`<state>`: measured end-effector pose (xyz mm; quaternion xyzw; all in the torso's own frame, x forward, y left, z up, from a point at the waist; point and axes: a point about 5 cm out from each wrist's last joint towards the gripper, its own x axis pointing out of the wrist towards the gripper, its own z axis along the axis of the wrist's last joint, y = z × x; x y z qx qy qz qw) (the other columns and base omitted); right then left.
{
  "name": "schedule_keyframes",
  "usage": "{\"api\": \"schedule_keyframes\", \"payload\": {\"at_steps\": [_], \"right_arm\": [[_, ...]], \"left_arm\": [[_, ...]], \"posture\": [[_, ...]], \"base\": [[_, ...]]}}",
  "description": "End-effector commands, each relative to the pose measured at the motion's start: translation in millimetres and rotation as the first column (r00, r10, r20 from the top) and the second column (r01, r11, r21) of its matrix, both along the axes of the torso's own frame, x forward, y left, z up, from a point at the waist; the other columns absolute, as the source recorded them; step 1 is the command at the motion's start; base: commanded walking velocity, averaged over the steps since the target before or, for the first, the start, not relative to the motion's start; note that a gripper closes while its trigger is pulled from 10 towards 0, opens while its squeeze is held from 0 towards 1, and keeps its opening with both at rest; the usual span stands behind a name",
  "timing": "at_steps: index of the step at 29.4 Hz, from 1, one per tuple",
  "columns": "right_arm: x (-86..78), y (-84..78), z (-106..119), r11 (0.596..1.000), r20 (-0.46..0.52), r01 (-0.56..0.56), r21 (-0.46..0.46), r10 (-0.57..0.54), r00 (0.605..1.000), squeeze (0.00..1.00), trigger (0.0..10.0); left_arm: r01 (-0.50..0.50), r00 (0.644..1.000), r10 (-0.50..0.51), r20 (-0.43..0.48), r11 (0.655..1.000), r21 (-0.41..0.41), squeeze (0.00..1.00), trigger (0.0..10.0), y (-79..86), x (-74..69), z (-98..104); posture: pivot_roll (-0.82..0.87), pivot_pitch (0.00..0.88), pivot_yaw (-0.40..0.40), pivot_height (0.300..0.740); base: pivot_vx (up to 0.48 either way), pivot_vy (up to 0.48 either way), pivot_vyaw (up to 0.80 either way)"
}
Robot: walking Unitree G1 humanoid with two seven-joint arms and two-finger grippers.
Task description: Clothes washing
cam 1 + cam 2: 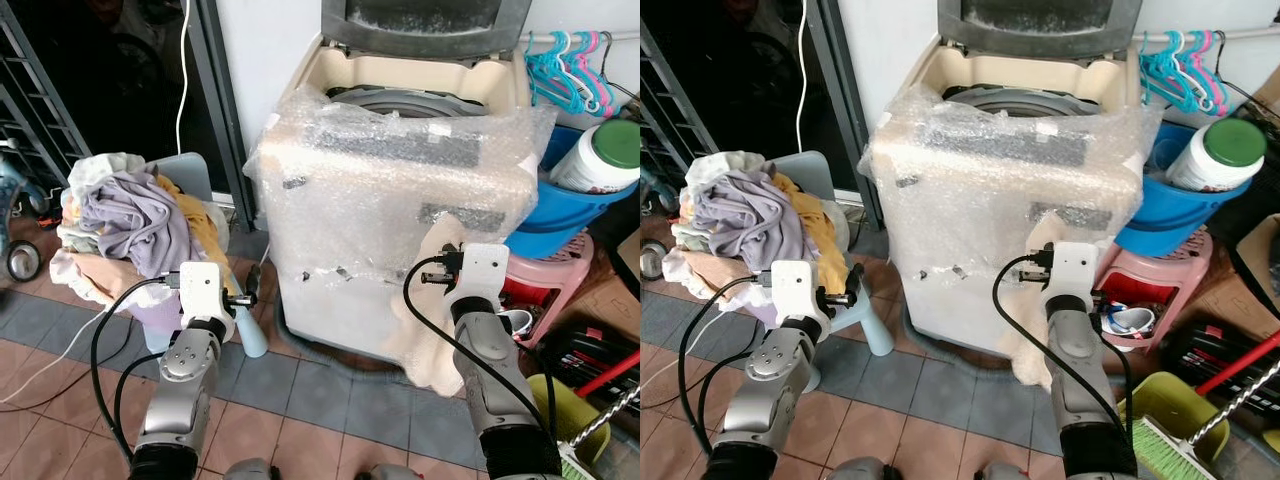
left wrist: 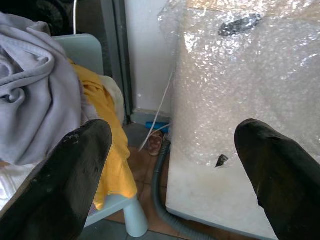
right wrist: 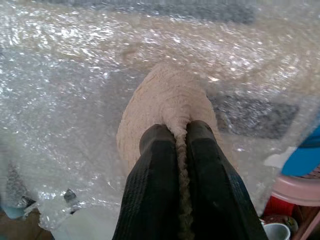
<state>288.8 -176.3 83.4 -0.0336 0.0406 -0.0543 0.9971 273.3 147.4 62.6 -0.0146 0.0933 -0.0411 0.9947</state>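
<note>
1. The washing machine (image 1: 400,200) is cream plastic, wrapped in shiny, crinkly bubble wrap (image 1: 330,170).
2. The right tool (image 3: 176,137) is matt black and clamped on a fuzzy, nubbly beige towel (image 3: 167,105).
3. Clothes pile (image 1: 125,225): soft lilac and yellow cloth, all creased.
4. The floor (image 1: 300,420) is matt tile.

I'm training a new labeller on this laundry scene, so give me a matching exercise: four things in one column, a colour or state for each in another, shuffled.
1. washing machine
2. right gripper
3. left gripper
4. clothes pile

a. open, holding nothing
b. heaped on a pale blue chair
c. wrapped in bubble wrap, lid up
d. shut on a beige fleecy cloth

Pairs: 1-c, 2-d, 3-a, 4-b
</note>
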Motion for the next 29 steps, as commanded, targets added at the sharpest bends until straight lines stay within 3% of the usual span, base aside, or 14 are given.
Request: {"api": "schedule_keyframes", "payload": {"at_steps": [1,8,23,29], "right_arm": [[5.0,5.1,10.6,1.0,0.037,-0.028,0.001,0.028,0.999,0.0,10.0],[7.3,3.5,14.2,1.0,0.036,-0.022,0.006,0.022,0.999,0.0,10.0],[5.7,5.6,12.4,1.0,0.025,-0.027,0.007,0.027,0.999,0.0,10.0],[6.7,4.6,14.4,1.0,0.036,-0.027,0.004,0.027,0.999,0.0,10.0]], "left_arm": [[0.012,1.0,-0.012,0.015,1.0,0.011,0.0,10.0,1.3,1.7,5.5],[0.006,1.0,-0.006,-0.002,1.0,0.014,0.0,10.0,1.7,2.7,5.0],[0.016,1.0,-0.016,-0.007,1.0,0.02,0.0,10.0,1.1,1.4,7.7],[0.013,1.0,-0.013,-0.002,0.999,0.038,0.0,10.0,1.4,0.3,9.4]], "posture": [[-0.04,0.0,0.016,0.74],[-0.04,0.0,0.005,0.74],[-0.04,0.0,0.009,0.74],[-0.04,0.0,0.015,0.74]], "base": [[0.352,0.326,0.0],[0.352,0.326,-0.37],[0.0,0.0,-0.71],[0.0,0.0,-0.22]]}}
